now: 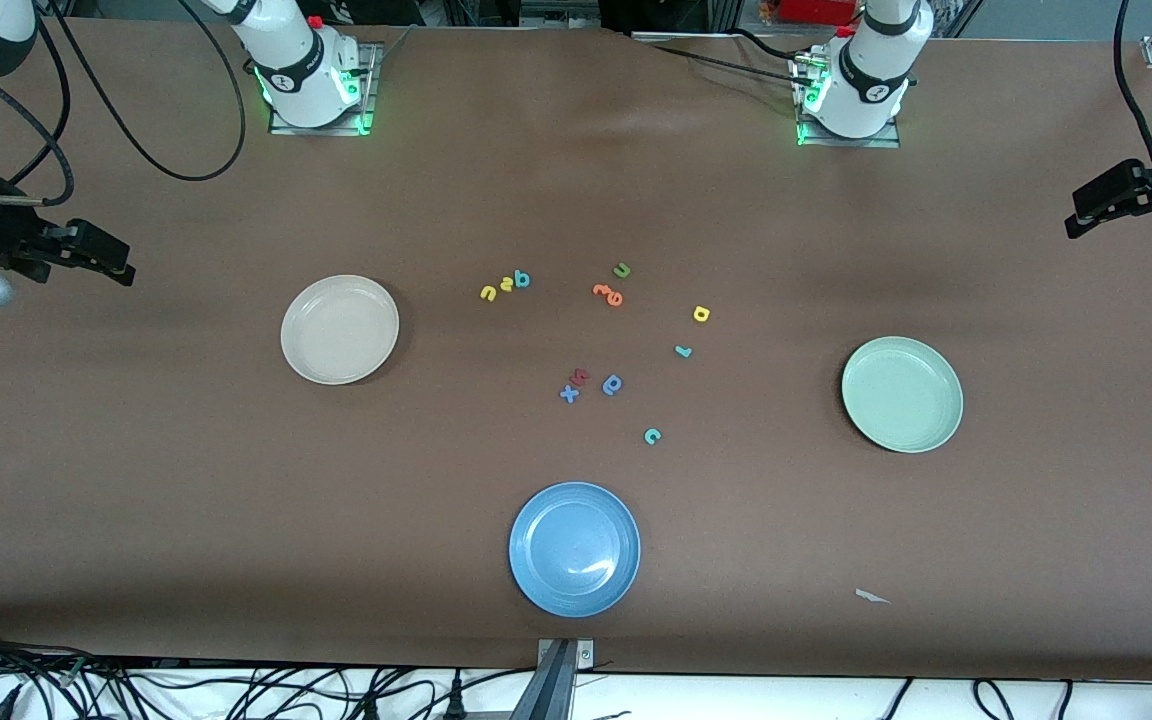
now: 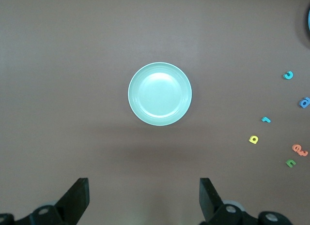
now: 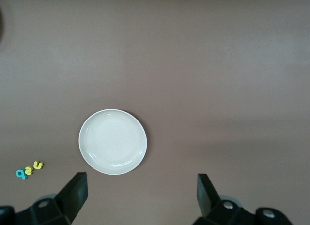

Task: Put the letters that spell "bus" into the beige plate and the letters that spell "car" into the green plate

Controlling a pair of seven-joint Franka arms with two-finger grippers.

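Table (image 1: pixel 236 500): one brown surface carrying three plates and a loose scatter of foam letters at its middle.
Arms: two, both raised at the table's ends and waiting.
Left gripper (image 2: pixel 144 198): up over the left arm's end of the table, fingers spread wide, released, nothing between them.
Right gripper (image 3: pixel 142 196): up over the right arm's end, fingers likewise spread, released and empty.
Plates: three, all bare inside.
Beige plate (image 1: pixel 339 329): toward the right arm's end of the table.
Green plate (image 1: pixel 902 393): toward the left arm's end.
Blue plate (image 1: pixel 574 548): nearest the front camera, midway between the other two.
Letters: twelve counted, all on the table, none in a plate.
"bus" letters: three in a tight row, yellow "u" (image 1: pixel 488 293), yellow "s" (image 1: pixel 506 285), teal "b" (image 1: pixel 522 279), near the beige plate.
"car" letters: three, spread apart; yellow "a" (image 1: pixel 702 314), teal "r" (image 1: pixel 683 351) just nearer the camera than it, teal "c" (image 1: pixel 652 436) nearer still.
Other letters: six; a green "u" (image 1: pixel 622 270) beside two orange pieces (image 1: pixel 609 294), and a darker blue letter (image 1: pixel 613 385) near a blue "x" (image 1: pixel 569 394) that touches a small red piece.
Paper scrap (image 1: pixel 872 597): one, white, near the table's front edge.
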